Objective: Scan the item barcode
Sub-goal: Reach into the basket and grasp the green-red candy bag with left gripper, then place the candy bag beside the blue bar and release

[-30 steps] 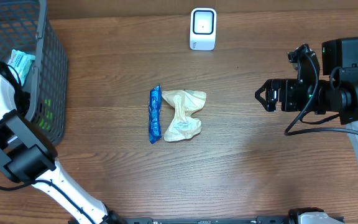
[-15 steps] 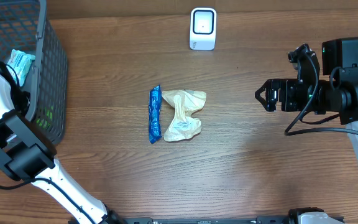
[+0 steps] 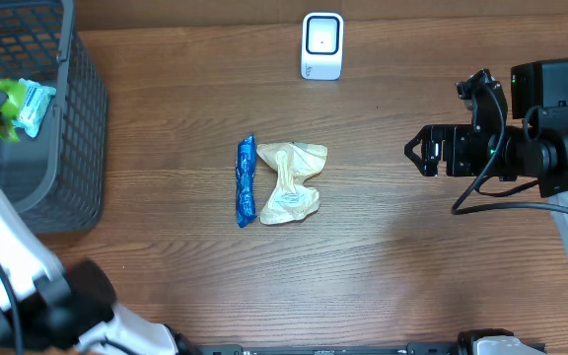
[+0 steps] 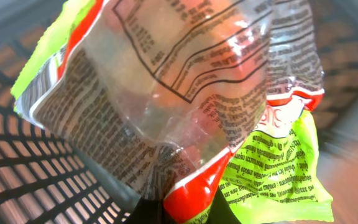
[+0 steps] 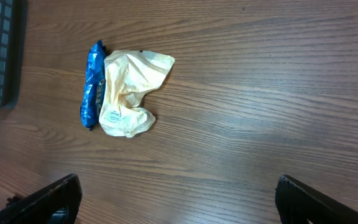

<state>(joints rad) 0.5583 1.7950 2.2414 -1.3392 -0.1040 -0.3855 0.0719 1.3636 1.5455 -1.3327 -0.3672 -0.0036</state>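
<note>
Now the left gripper [image 4: 185, 214] is pinched tight on the bottom edge of a lime-green packet [image 3: 1, 99]. The packet has a red border, a clear window and black print, and it fills the left wrist view with grey mesh behind it. From overhead, the packet hangs over the inside of the grey basket [image 3: 77, 128] at the table's far left corner, just beside a teal-and-white packet [image 3: 34, 105]. A second ago the green packet lay low in the basket, showing only through the side mesh. The left arm was bent across the basket's near side then, and now it stretches along the left edge.

Nothing else has shifted. The right gripper [image 3: 422, 153] hovers over the right side of the wooden table [image 3: 412, 276] with its jaws spread wide and nothing between them. A blue packet [image 3: 246, 180] and a crumpled cream bag [image 3: 291, 182] lie touching at the centre. The white scanner [image 3: 322, 44] stands at the far edge, well apart from the green packet.
</note>
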